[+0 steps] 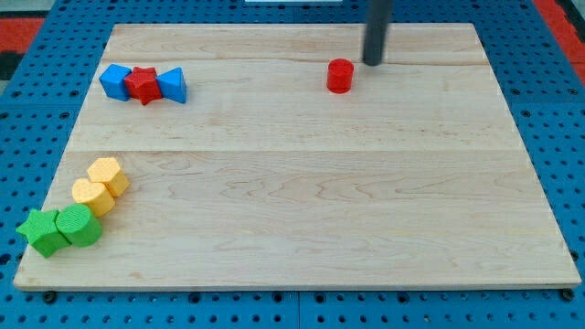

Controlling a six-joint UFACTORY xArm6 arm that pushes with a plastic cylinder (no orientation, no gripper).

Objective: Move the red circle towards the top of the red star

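The red circle [340,76] is a short red cylinder near the view's top, right of centre on the wooden board [302,219]. The red star [143,84] sits far to the view's left, wedged between a blue cube [115,80] on its left and a blue triangle [173,85] on its right. My tip [373,62] is just up and to the right of the red circle, a small gap apart from it. The rod rises out of the view's top.
At the view's lower left, a yellow hexagon-like block [108,175] and another yellow block [93,196] touch, with a green star [40,231] and a green block [79,225] below them. Blue pegboard surrounds the board.
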